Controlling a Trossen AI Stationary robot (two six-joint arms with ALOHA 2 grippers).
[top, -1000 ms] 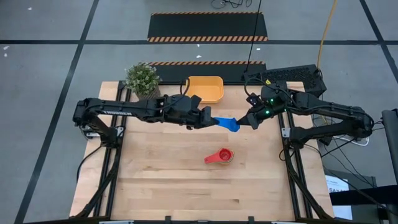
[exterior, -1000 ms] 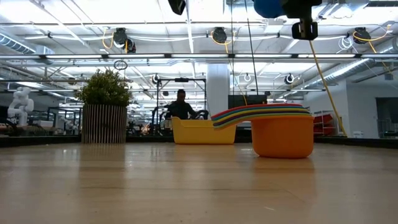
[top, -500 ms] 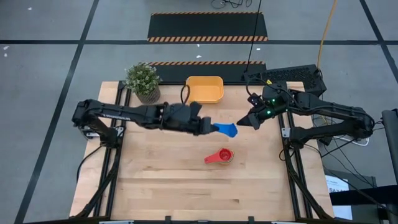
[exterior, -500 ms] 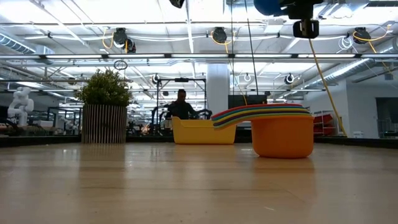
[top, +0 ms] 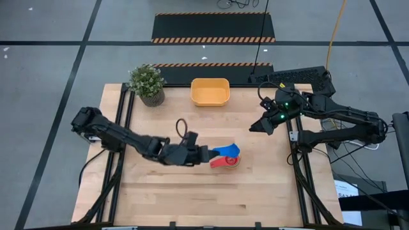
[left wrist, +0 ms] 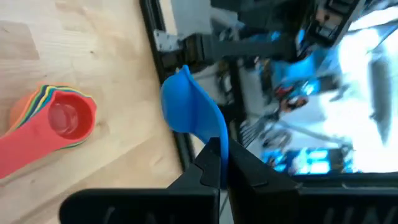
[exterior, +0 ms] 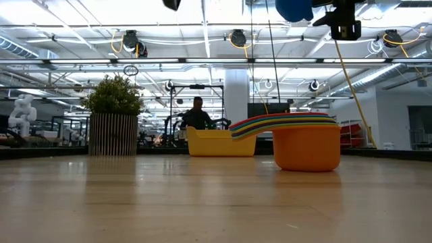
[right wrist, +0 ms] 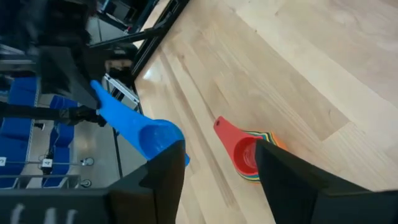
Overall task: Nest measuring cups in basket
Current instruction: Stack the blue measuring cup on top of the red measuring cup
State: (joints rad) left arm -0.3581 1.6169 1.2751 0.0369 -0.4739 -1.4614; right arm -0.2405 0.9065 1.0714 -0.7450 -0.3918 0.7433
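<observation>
A stack of nested measuring cups, red on top, sits on the wooden table right of centre; it also shows in the low view. My left gripper is shut on a blue measuring cup, which hangs high over the stack's far side. My right gripper hovers open toward the table's right edge, with nothing between its fingers. The orange-yellow basket stands on its flat bottom at the far edge, holding nothing. My left gripper pinches the blue cup's flat handle between its two fingers. The fingers come nearly level from the table's left and lie along the handle. The cup is lifted clear of the table, its bowl pointing away from the gripper, above the red-topped stack.
A small potted plant stands at the far left corner. Black frame rails run along the table's left and right edges. Bare wood lies in front of the stack, toward the near edge. A person shows in the room beyond the table.
My right gripper has let go of the blue cup and drawn back a little toward the right edge. My left gripper has carried the cup toward the near edge and downward, from mid-table to high above the nested stack. The stack has stayed put.
</observation>
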